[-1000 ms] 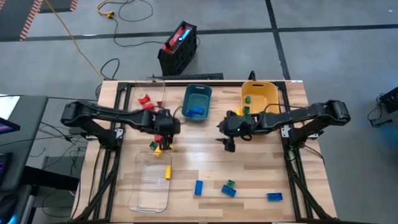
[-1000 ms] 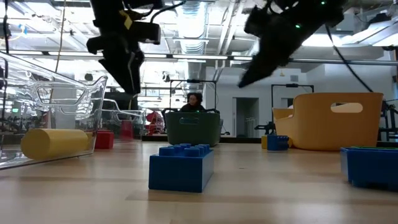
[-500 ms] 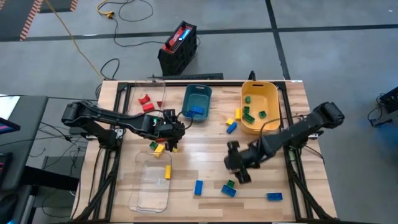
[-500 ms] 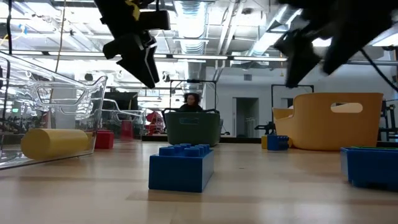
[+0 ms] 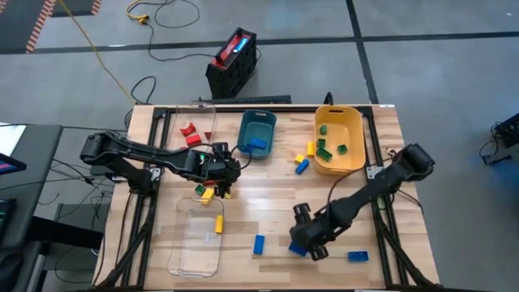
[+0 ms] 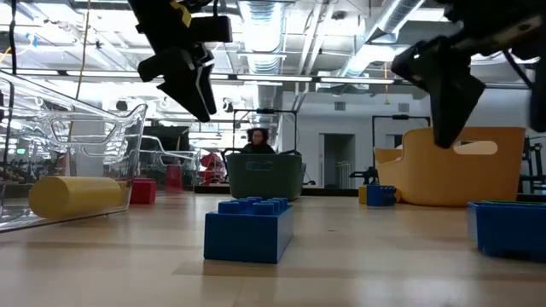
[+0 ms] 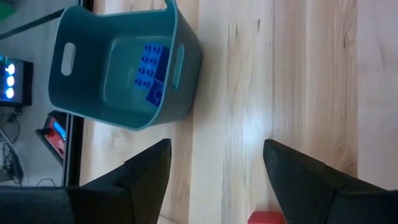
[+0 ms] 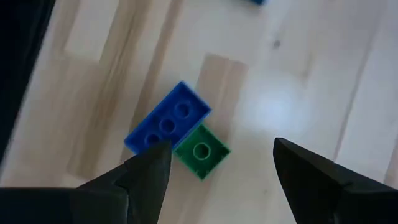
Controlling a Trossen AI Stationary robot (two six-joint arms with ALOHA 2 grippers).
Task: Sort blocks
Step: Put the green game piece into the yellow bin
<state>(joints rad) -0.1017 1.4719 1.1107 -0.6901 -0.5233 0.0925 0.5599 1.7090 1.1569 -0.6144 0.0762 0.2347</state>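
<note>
blocks: blue brick point(image 8: 166, 124) and green brick point(image 8: 201, 151) touching, flat on desk point(image 5: 268, 207) near front edge; more blue in teal bin point(image 5: 257, 134), green in yellow bin point(image 5: 338, 138)
right pincer point(image 5: 306, 241): released, empty, hovering right above the blue/green pair
left pincer point(image 5: 220, 180): released, empty, mid-desk near teal bin, above yellow and red bricks point(image 5: 204, 191)
clear tray point(image 5: 199, 235): front left, one yellow piece inside
</note>
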